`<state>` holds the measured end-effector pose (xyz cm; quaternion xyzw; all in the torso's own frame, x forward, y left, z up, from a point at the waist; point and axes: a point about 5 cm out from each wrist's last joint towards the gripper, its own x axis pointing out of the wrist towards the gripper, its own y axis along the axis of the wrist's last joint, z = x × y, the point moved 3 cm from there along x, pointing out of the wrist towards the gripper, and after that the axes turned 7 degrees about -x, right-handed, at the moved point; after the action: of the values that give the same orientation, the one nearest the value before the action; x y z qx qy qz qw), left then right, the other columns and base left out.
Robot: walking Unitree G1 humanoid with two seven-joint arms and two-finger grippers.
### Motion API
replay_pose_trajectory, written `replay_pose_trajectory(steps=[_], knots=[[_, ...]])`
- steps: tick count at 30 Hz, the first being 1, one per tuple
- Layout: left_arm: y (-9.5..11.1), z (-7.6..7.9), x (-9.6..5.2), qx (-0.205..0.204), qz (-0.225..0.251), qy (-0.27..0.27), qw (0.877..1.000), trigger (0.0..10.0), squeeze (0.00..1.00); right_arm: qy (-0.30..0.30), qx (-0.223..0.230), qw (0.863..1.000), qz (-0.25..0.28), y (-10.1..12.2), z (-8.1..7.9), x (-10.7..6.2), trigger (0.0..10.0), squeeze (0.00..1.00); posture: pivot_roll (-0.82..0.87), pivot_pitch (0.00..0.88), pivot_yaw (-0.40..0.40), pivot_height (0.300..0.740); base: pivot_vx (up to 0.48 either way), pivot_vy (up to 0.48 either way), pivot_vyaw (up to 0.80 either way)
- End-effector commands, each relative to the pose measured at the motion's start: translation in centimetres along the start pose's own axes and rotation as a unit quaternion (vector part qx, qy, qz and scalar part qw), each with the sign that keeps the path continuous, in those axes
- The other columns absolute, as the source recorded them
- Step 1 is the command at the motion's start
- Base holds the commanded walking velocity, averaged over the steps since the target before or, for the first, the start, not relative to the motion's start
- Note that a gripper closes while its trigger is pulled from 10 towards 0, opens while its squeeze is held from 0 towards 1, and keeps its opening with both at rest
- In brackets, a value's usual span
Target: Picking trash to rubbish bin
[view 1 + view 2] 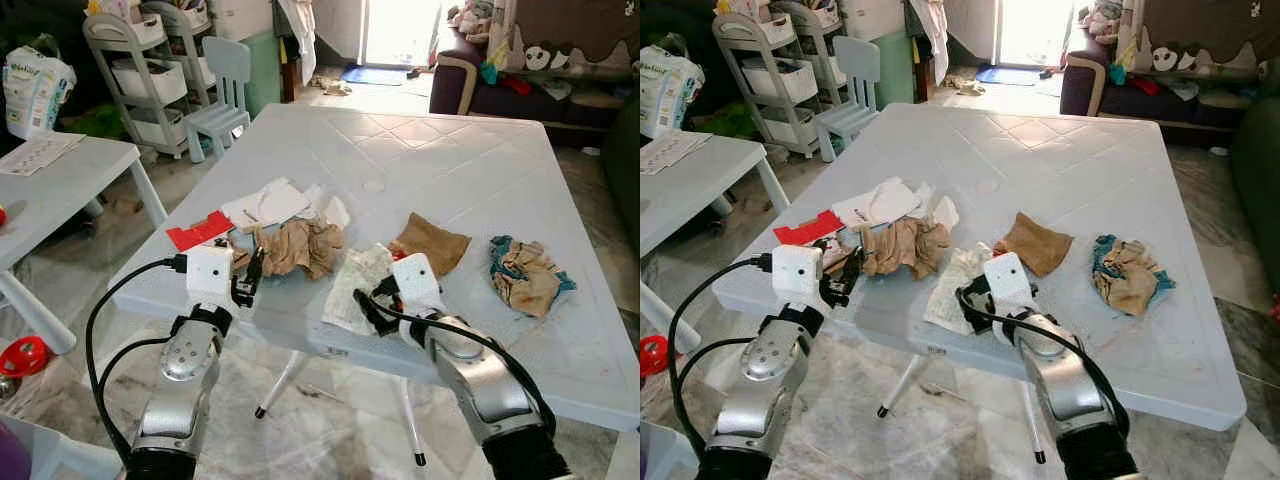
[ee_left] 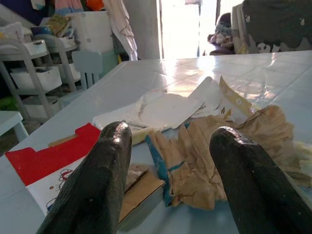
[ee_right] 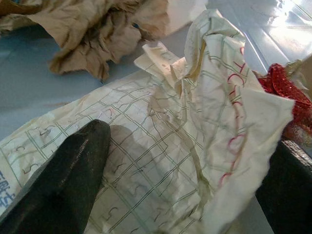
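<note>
Trash lies spread over the pale blue table (image 1: 420, 150). A crumpled brown paper (image 1: 298, 247) sits near the front edge, with white sheets (image 1: 270, 203) and a red card (image 1: 199, 230) beside it. My left gripper (image 1: 250, 278) is open at the table's edge, facing the brown paper (image 2: 204, 161), its fingers (image 2: 105, 175) apart. My right gripper (image 1: 372, 303) is open over a creased, gridded white sheet (image 3: 195, 126), one finger (image 3: 68, 180) resting on it. To the right lie a flat brown piece (image 1: 432, 243) and a teal-and-tan wad (image 1: 527, 275).
A small white table (image 1: 60, 170) stands at the left with a red toy (image 1: 25, 355) on the floor below it. Behind are a child's chair (image 1: 222, 100), a shelf trolley (image 1: 150, 70) and a dark sofa (image 1: 500, 90). A red crinkled scrap (image 3: 282, 92) lies by the gridded sheet.
</note>
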<state>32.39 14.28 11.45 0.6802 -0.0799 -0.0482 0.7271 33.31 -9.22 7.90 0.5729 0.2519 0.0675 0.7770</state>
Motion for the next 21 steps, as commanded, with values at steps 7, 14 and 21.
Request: replay_pose_trajectory(steps=[7, 14, 21], knots=[[0.7, 0.7, 0.1, 0.007, 0.016, -0.017, 1.0, 10.0, 0.0, -0.001, -0.026, 1.0, 0.003, 0.0, 0.1, 0.4, 10.0, 0.0, -0.11, 0.0, 0.003, 0.74, 0.0, 0.0, 0.0], [0.8, 0.7, 0.3, 0.009, 0.017, -0.018, 1.0, 10.0, 0.0, -0.004, -0.034, 0.999, 0.007, 0.0, 0.1, 0.6, 10.0, 0.0, -0.11, 0.0, 0.001, 0.74, 0.0, 0.0, 0.6], [0.8, 0.7, 0.3, 0.01, 0.018, -0.015, 1.0, 10.0, 0.0, -0.011, -0.043, 0.999, 0.018, 0.7, 0.2, 1.3, 10.0, 0.0, -0.11, 0.0, 0.0, 0.74, 0.0, 0.0, 0.46]])
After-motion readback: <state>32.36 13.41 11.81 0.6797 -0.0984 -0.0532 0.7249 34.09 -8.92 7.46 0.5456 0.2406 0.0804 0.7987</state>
